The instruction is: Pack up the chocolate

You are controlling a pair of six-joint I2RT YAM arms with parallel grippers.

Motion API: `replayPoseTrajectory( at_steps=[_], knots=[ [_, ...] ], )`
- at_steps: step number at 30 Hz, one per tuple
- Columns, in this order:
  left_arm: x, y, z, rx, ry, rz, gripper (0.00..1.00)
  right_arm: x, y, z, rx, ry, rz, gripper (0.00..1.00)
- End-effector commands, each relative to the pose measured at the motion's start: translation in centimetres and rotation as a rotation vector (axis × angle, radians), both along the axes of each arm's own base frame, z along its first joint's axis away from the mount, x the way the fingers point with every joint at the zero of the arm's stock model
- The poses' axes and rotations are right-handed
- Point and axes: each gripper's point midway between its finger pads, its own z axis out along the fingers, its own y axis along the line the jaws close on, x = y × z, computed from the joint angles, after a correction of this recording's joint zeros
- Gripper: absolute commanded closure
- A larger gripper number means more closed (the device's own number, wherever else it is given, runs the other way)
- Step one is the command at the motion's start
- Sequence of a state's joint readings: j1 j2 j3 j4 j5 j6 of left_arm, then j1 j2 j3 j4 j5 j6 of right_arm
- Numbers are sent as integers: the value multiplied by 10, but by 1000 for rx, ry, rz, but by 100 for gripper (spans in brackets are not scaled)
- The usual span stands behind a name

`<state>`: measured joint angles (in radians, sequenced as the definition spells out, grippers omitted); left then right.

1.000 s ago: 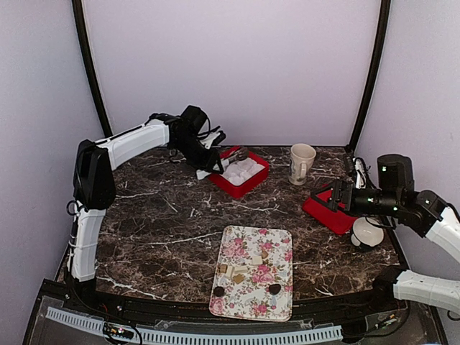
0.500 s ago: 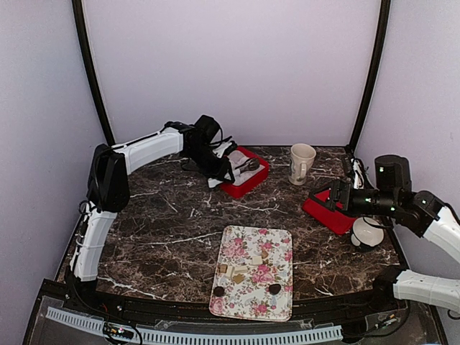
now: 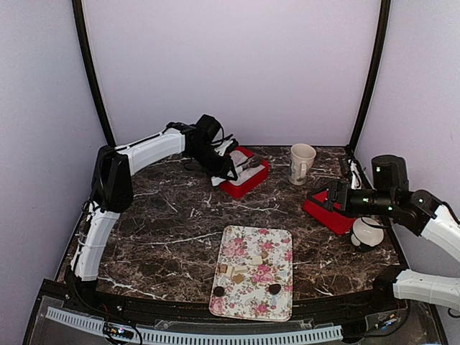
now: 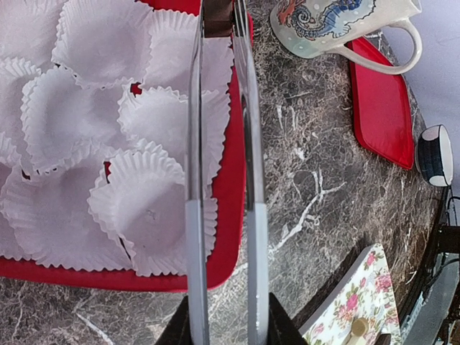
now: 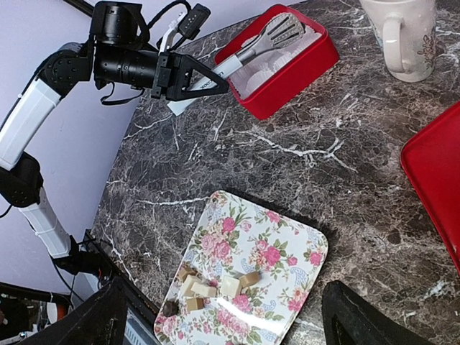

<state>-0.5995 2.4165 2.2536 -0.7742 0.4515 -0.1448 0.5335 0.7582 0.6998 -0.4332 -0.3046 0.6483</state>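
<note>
tongs over the red box
your left gripper squeezes the tongs so the chocolate can go in a paper cup. your right gripper is open.

Top view high; left wrist close, right wrist oblique; sharing red box.

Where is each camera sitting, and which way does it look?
Top external: high behind the arms, looking down on the table; both arms show.
Left wrist: on the left gripper, looking along its tongs into the red box of paper cups.
Right wrist: behind the open right gripper, looking down at the floral tray.
All three share the mug.
</note>
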Motion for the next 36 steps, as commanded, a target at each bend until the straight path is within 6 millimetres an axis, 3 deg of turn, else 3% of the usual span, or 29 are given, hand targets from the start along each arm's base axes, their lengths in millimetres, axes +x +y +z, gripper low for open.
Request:
replayPoseTrajectory(
  at_steps=[1, 11, 22, 30, 36],
  knots=[
    [9, -11, 23, -62, -51, -6, 82, 5, 3, 9, 25, -36, 9, 5],
    [10, -10, 26, -65, -58, -6, 72, 6, 5, 9, 21, -37, 19, 5],
    [10, -11, 35, -76, -75, -13, 69, 6, 6, 12, 23, -38, 21, 6],
    [-2, 3, 80, -79, -152, -31, 70, 6, 6, 14, 28, -42, 25, 6],
    [-36, 31, 114, -40, -207, -62, 71, 6, 8, 13, 18, -42, 39, 5]
  ],
)
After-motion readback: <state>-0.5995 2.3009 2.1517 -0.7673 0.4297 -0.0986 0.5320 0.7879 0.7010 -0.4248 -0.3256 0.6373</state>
